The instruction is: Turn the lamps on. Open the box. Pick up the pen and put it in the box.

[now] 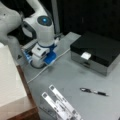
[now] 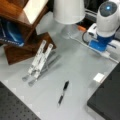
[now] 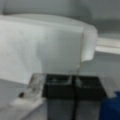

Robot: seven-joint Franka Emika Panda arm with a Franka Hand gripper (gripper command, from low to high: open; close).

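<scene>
Meanwhile, tool (image 3: 74,100) beside lampshade (image 3: 42,47)

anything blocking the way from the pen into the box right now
Yes: the box has its black lid shut. The pen lies on bare table before it, nothing between them. The gripper is by the lamp.

A: Slim black pen with silvery middle (image 2: 63,93)?
B: Flat on grey table (image 2: 75,65), apart from black-lidded box (image 2: 107,100) at right, lid shut.
A: Arm?
B: White-and-blue robot arm (image 2: 106,23) far right, beside white lampshade (image 2: 68,11).

Opposed high front views; close wrist view
</scene>
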